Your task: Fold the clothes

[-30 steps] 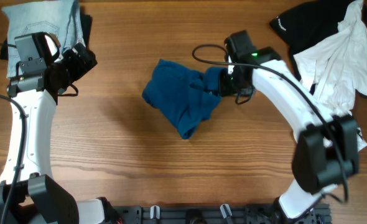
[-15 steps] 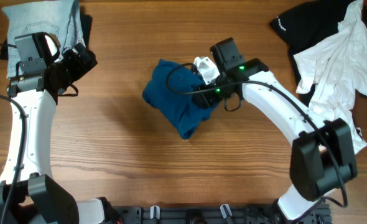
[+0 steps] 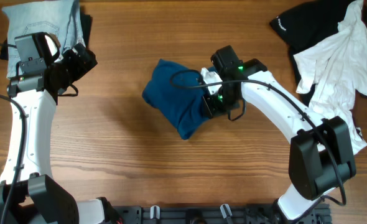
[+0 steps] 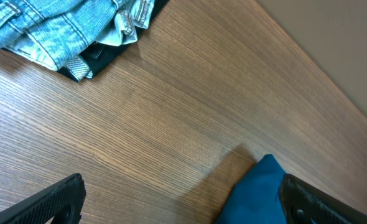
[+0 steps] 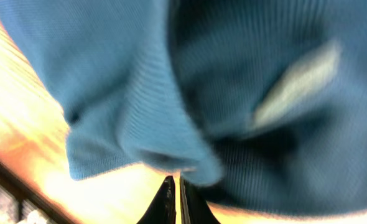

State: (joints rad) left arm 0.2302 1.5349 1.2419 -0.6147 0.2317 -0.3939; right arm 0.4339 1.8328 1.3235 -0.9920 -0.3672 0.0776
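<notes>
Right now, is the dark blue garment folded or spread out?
Not spread, and not neatly folded. The dark blue garment lies bunched in a compact, uneven heap, and the right wrist view shows its layers doubled over each other.

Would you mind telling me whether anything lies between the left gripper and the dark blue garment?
Nothing visible does. Only bare wooden table lies between the open left gripper and the dark blue garment; the jeans sit on the gripper's other side, off that path.
</notes>
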